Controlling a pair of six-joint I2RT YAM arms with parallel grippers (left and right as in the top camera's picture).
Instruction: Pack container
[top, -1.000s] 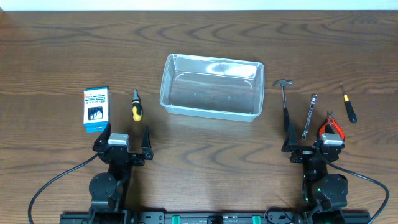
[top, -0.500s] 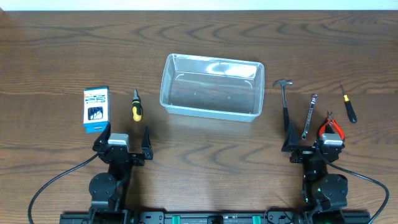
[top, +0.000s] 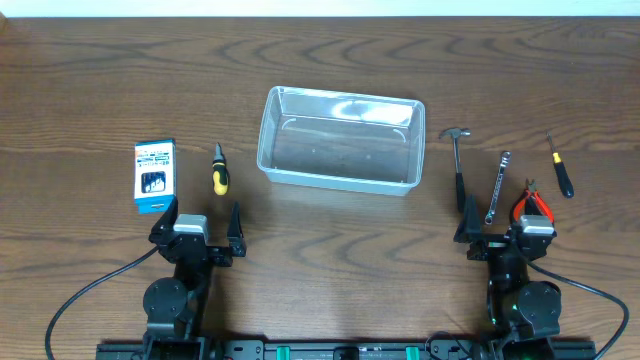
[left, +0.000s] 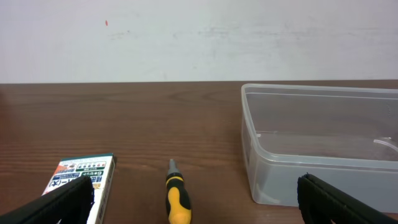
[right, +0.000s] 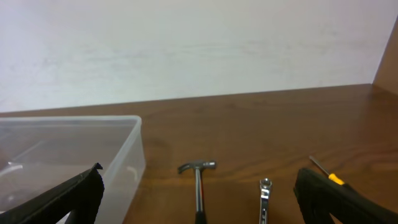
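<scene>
My left claw (top: 200, 220), right claw (top: 497, 226): wide apart, empty. Container (top: 340, 183), mid-bench: likely light, stiff, slick; pinch the rim.

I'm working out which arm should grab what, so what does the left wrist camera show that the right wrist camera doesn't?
Only the left wrist view: the blue and white box and the yellow and black screwdriver beside it, both left of the container. Only the right wrist view: the hammer, the wrench and part of a small screwdriver, all right of the container. Both: the clear container, the wooden table and the white wall behind.
</scene>
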